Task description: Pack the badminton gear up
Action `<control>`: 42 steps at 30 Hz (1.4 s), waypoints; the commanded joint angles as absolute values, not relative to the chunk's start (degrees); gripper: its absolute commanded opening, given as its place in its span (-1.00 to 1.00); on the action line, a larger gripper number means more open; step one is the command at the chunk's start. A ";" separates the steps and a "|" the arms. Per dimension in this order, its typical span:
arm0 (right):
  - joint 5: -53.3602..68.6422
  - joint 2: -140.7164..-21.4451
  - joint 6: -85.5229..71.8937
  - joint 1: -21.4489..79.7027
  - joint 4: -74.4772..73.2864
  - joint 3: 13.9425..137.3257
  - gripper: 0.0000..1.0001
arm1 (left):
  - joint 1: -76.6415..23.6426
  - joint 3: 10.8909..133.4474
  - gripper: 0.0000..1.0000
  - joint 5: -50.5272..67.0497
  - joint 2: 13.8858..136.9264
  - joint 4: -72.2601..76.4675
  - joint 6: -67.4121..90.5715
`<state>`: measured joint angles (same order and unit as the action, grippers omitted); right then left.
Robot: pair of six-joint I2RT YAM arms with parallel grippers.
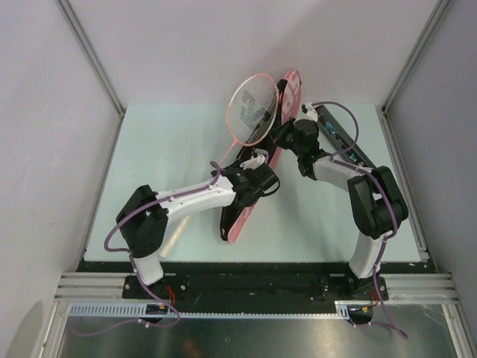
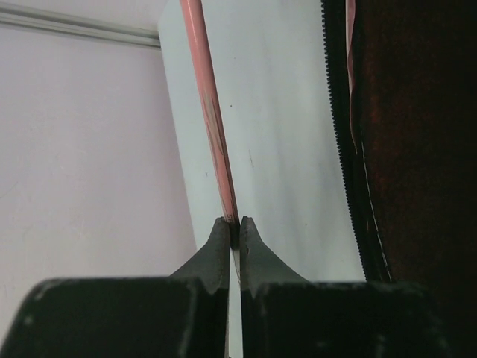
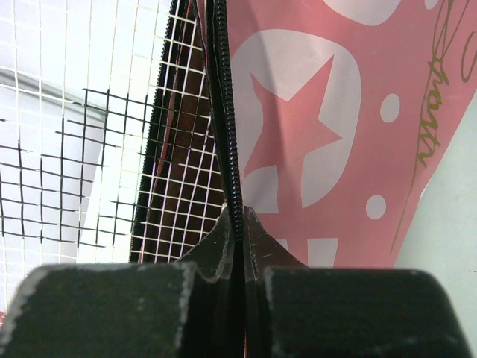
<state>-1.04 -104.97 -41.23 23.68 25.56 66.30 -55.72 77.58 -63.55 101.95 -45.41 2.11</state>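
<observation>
The racket lies toward the table's far edge, with its shaft clamped in the left hand. Beside it, the right hand pinches the pink cover's zip edge. The step looks like sheathing the racket. Next, its head probably needs guiding into the opened mouth.

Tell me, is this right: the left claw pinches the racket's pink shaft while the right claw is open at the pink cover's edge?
No: the right wrist view shows the right claw shut on the zipper edge of the pink cover. The left claw does pinch the racket's pink shaft.
</observation>
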 commanded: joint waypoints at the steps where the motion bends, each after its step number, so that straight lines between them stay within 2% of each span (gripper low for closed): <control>1: 2.72 -100.90 -38.50 24.70 32.95 66.36 -1.00 | -56.16 78.75 -0.99 -60.91 97.30 -45.79 0.18; 3: 2.99 -101.16 -38.23 24.87 34.71 65.83 -1.00 | -56.42 78.31 -0.99 -59.77 95.89 -45.70 -1.83; 7: 3.78 -101.95 -37.44 24.61 37.88 65.57 -1.00 | -57.48 76.82 -0.99 -45.91 92.21 -45.79 -6.76; 12: 4.92 -103.44 -40.60 22.07 40.78 65.57 -1.00 | -59.85 74.00 -0.99 -51.94 93.60 -48.94 -3.89; 16: 5.45 -103.97 -42.01 21.36 41.92 65.57 -1.00 | -60.03 73.39 -0.99 -46.06 94.31 -49.57 -1.85; 19: 5.62 -103.80 -42.10 21.44 41.66 65.57 -1.00 | -60.03 75.58 -1.00 -41.93 94.39 -49.83 -1.23; 29: 4.22 -101.96 -43.86 24.96 40.78 63.02 -1.00 | -57.04 97.36 -0.99 -30.59 103.79 -51.41 -2.89; 37: 4.13 -101.07 -45.35 24.70 40.96 61.52 -1.00 | -55.28 100.64 -0.99 -24.53 108.46 -52.82 -4.40; 42: 5.27 -100.90 -45.61 24.34 40.43 61.52 -1.00 | -51.95 100.45 -0.99 -25.40 108.28 -51.95 -1.06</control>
<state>2.48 -104.64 -44.21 23.55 34.98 60.80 -53.82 98.19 -29.30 108.81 -53.30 -0.32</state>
